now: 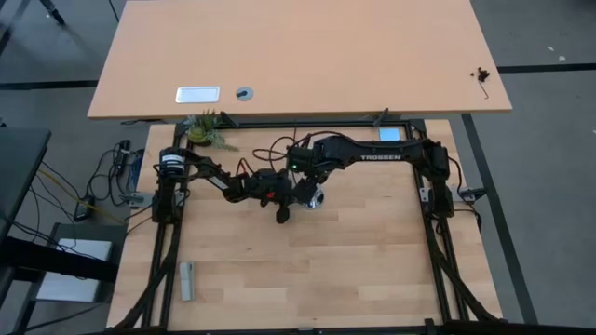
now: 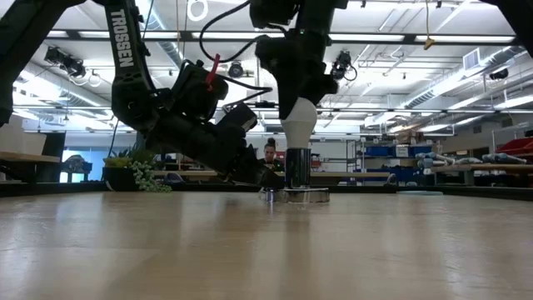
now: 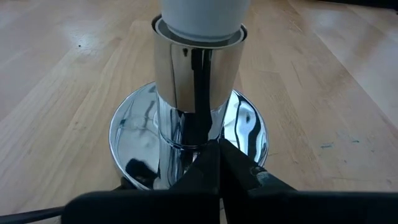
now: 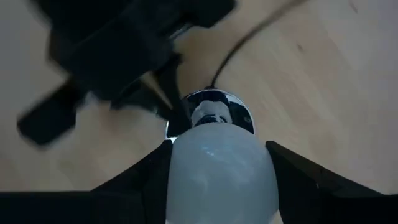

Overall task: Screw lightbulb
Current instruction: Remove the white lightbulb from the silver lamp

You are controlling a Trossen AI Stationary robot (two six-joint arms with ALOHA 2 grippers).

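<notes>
1 lightbulb (image 4: 221, 171) in 1 socket (image 3: 189, 99) | right claw (image 4: 217, 180) grasping lightbulb | left claw (image 3: 217, 165) clenched

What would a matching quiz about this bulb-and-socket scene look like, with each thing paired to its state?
Things:
1. lightbulb
2. socket
3. left end effector
4. right end effector

States:
a. shiny, standing upright on the table
b. shut, at the socket's round base
c. frosted white, its base in the socket's top
d. fingers on either side of the bulb

Pairs: 1-c, 2-a, 3-b, 4-d
</notes>
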